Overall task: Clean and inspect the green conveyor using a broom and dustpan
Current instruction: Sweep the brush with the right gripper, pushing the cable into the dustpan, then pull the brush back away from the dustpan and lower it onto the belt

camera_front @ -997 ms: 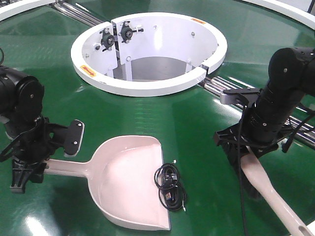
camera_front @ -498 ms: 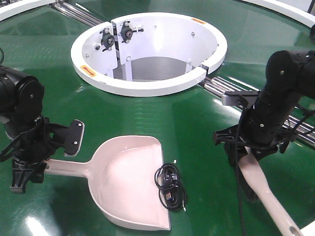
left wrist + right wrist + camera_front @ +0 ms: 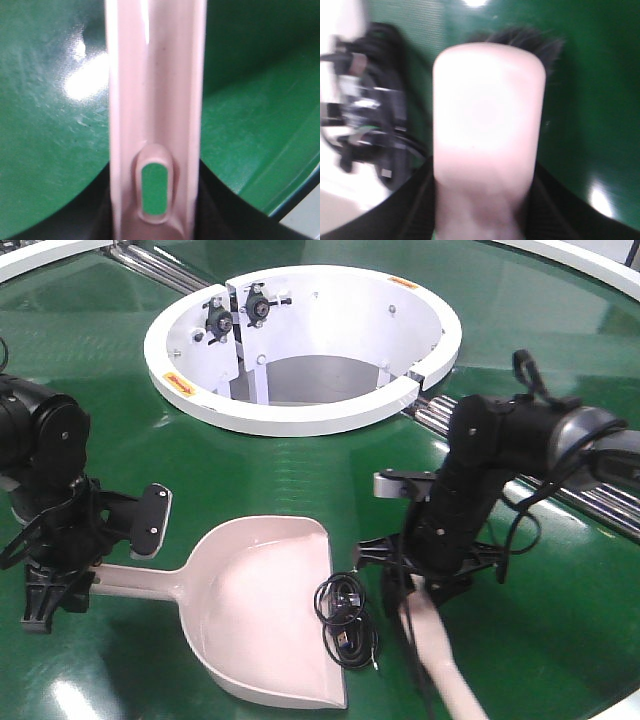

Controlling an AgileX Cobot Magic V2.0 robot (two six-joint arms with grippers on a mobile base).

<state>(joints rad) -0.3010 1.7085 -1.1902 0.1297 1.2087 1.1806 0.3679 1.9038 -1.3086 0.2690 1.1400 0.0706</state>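
Observation:
The pale dustpan (image 3: 255, 605) lies flat on the green conveyor (image 3: 330, 475), its mouth facing right. My left gripper (image 3: 62, 578) is shut on the dustpan's handle (image 3: 155, 90) near the hang slot (image 3: 154, 187). My right gripper (image 3: 415, 578) is shut on the broom (image 3: 445, 670), low over the belt just right of the pan's mouth. In the right wrist view the broom head (image 3: 487, 115) points down with dark bristles (image 3: 530, 37) on the belt. A coiled black cable (image 3: 345, 615) lies at the pan's lip, right beside the broom; it shows again as the cable (image 3: 370, 115).
The white ring hub (image 3: 300, 418) stands at the back middle of the belt. Chrome roller strips (image 3: 600, 502) run behind my right arm, and more rollers (image 3: 150, 260) at the far left. A white rim (image 3: 590, 260) borders the belt at the top right.
My right arm has swept left with the broom, from the right side of the belt to just beside the cable. The left arm, dustpan and cable have not moved.

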